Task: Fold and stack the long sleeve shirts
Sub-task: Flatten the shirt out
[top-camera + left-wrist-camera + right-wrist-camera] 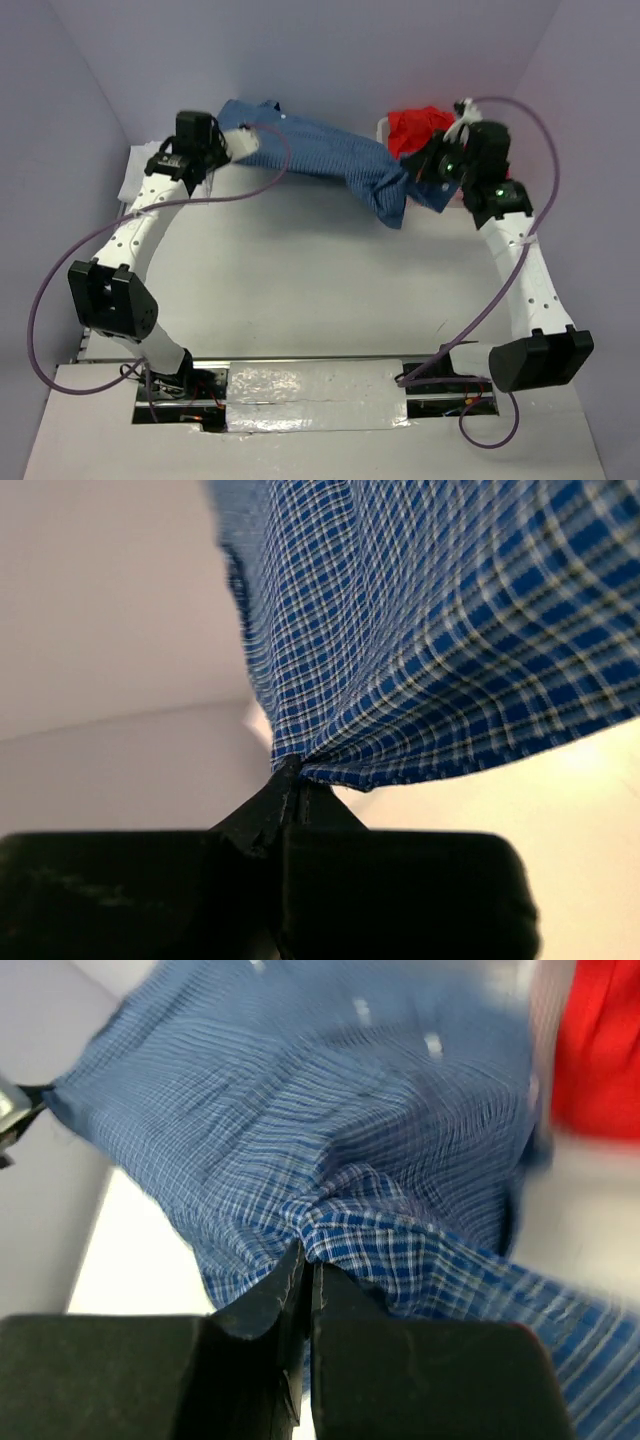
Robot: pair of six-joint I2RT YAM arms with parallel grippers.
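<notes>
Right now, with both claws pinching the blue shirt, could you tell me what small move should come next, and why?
Probably pull it nearer and spread it on the table: the left claw and right claw each grip the blue shirt, which sags bunched between them.

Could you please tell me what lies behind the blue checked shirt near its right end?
A red garment shows behind the blue checked shirt. Its lower part is hidden by the shirt, so its full shape cannot be told.

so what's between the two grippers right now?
The blue checked shirt, spanning from left gripper to right gripper, both shut on it. The top external view shows it.
</notes>
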